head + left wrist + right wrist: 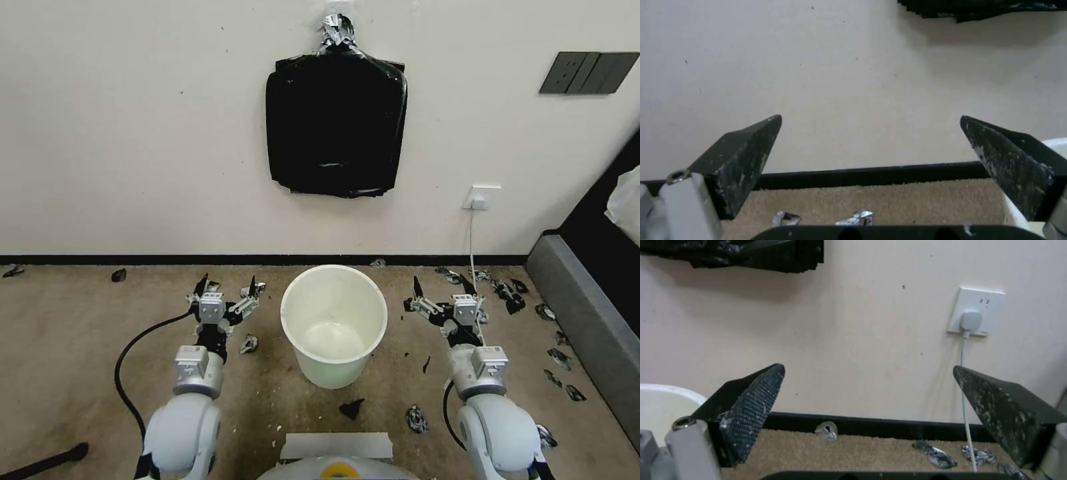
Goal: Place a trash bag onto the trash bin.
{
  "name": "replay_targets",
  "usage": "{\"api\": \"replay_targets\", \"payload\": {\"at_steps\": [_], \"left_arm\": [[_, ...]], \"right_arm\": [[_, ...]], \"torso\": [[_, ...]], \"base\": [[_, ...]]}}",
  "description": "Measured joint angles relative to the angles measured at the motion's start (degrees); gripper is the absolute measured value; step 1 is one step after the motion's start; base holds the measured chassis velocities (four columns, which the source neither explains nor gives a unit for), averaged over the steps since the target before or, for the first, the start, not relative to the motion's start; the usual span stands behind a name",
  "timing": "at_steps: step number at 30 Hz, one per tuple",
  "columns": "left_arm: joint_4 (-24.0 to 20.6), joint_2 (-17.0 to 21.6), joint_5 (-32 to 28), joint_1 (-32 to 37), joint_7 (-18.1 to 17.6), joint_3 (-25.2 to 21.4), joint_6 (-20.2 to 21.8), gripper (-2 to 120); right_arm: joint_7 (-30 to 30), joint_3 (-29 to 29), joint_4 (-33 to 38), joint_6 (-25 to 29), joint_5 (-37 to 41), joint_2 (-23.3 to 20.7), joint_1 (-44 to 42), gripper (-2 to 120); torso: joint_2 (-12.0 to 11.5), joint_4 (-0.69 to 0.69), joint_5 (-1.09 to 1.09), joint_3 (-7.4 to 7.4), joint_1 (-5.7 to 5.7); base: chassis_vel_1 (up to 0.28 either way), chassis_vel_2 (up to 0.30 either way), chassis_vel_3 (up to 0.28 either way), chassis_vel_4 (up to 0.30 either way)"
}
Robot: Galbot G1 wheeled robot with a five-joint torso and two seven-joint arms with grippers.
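The cream-white trash bin [333,270] stands upright on the carpet near the wall, open and unlined. Its rim also shows in the left wrist view [1056,143] and the right wrist view [662,400]. The trash bags hang on the wall. My left gripper [228,280] hovers low beside the bin on its left, open and holding nothing [870,117]. On the bin's right my right gripper [440,281] is likewise open with nothing in it [868,366]. Both point toward the wall.
A flat square bundle of black bags [335,127] hangs on the wall above the bin. Small black scraps [510,293] litter the carpet, mostly at the right. A wall socket [481,197] feeds a white cable. A grey furniture edge [587,320] runs along the right.
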Motion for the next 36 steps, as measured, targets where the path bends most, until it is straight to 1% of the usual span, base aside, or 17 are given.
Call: {"api": "replay_targets", "payload": {"at_steps": [36], "left_arm": [[0.00, 0.00, 0.00, 0.00, 0.00, 0.00, 0.00, 100]], "right_arm": [[0.00, 0.00, 0.00, 0.00, 0.00, 0.00, 0.00, 100]], "torso": [[0.00, 0.00, 0.00, 0.00, 0.00]], "base": [[0.000, 0.000, 0.000, 0.000]]}}
